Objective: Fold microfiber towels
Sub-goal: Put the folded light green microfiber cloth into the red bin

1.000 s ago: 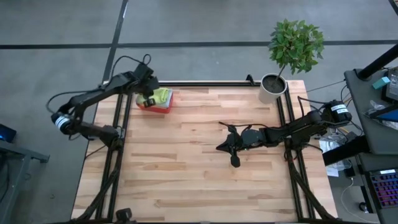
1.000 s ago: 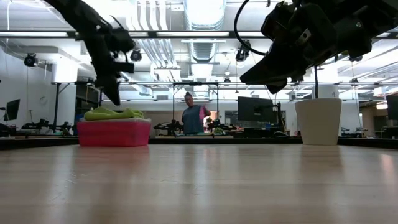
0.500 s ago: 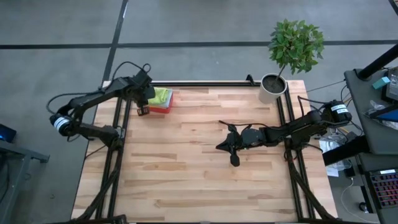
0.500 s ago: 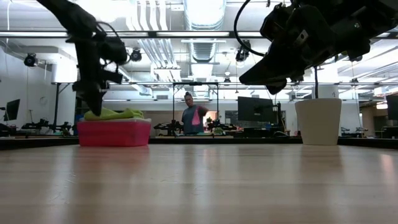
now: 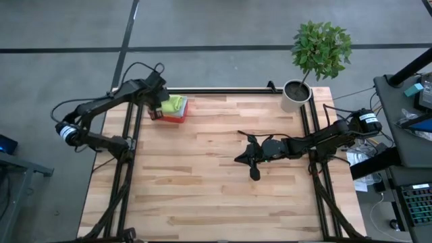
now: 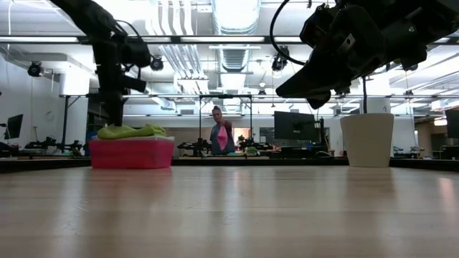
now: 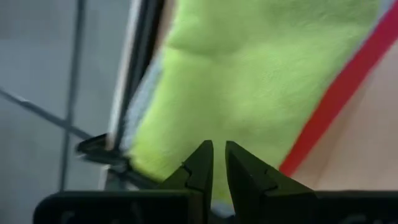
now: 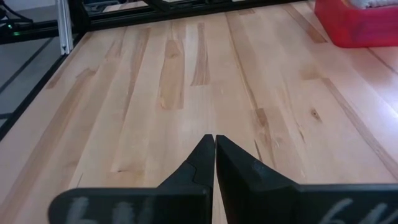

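Observation:
A pink-red bin point(image 5: 178, 119) stands at the table's far left corner, with a lime green towel point(image 5: 175, 103) lying on top of the pile in it; the towel also shows in the low view point(image 6: 133, 131). A pale blue edge point(image 7: 142, 115) shows under it. My left gripper point(image 5: 156, 113) points down over the bin's left end, just above the lime towel point(image 7: 249, 81), its fingers a narrow gap apart point(image 7: 219, 152). My right gripper point(image 5: 237, 160) is shut and empty, hovering above the middle of the table point(image 8: 214, 140). My left gripper comes at the lime towel's left part point(image 6: 115, 130) from above, pointing down. I cannot tell whether its fingertips touch the cloth.
A white pot with a green plant point(image 5: 295, 94) stands at the far right corner. Bare wooden tabletop point(image 5: 202, 182) lies between the bin and my right gripper and toward the near edge. A person point(image 6: 221, 136) stands in the room behind the table.
My left gripper has swung from over the bin toward the table's left edge and then come back a little over the bin's left end. It has tipped a little and still points down at a slant. The towels have not moved.

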Motion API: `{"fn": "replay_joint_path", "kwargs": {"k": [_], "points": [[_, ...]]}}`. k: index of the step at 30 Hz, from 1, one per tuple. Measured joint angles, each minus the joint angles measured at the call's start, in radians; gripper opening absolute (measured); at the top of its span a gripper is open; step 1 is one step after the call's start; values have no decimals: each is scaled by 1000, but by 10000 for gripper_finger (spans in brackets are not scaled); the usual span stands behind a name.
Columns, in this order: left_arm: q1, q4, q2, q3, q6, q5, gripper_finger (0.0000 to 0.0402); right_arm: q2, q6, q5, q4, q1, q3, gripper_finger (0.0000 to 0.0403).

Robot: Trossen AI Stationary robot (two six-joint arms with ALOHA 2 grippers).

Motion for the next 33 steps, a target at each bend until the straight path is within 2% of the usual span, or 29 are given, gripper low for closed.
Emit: {"fn": "replay_joint_path", "kwargs": {"k": [4,8,12,19,23,28,33], "points": [[4,30,-19,6,23,-72,28,0,-2,0,0,0,0,9],[24,113,-7,-13,35,-81,28,0,-3,0,0,0,0,9],[46,190,49,-24,38,-81,28,0,-2,0,-2,0,0,9],[63,215,180,-26,19,-82,28,0,-3,-1,-3,0,0,9],[63,211,207,-23,18,-88,28,0,-4,-1,-3,0,0,9],[51,165,167,3,15,-112,28,0,6,5,-5,-5,5,9],[39,165,66,10,11,-107,28,5,-1,49,-118,-59,107,9]]}}
